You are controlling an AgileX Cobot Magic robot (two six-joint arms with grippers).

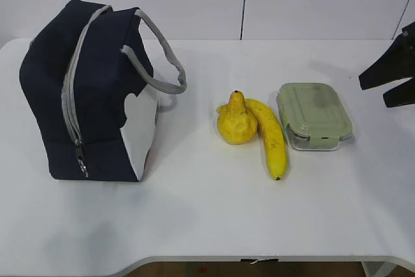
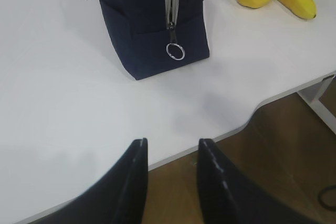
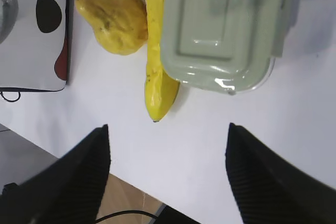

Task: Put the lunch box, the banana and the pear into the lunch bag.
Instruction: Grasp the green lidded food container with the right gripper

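- The lunch box [image 1: 314, 115] sits flat on the white tabletop [image 1: 207, 225], right of centre, green lid up and clipped on; its long axis runs from far-left to near-right, slightly skewed to the tabletop edge.
- The banana [image 1: 271, 135] lies just left of the lunch box, close along its left side; its long axis runs far to near, curving, with the dark tip at the near end.
- The pear [image 1: 237, 121] lies against the banana's left side, touching it, its narrow neck and stem pointing to the far side.
- The lunch bag [image 1: 91, 95] stands upright at the left of the tabletop, well apart from the fruit. Its grey zipper [image 1: 71, 89] runs over the top and down the near end, with the pull [image 2: 175, 51] low down on that end; the zipper looks closed there. The white panel [image 1: 139, 131] faces right toward the pear, and a grey handle [image 1: 162, 56] loops out on that side.
- The right claw [image 3: 168, 171] hovers at the right, over the tabletop near the lunch box, jaws spread wide and empty.
- The left claw [image 2: 170, 177] hangs over the near-left tabletop edge, short of the bag, jaws partly apart, holding nothing.
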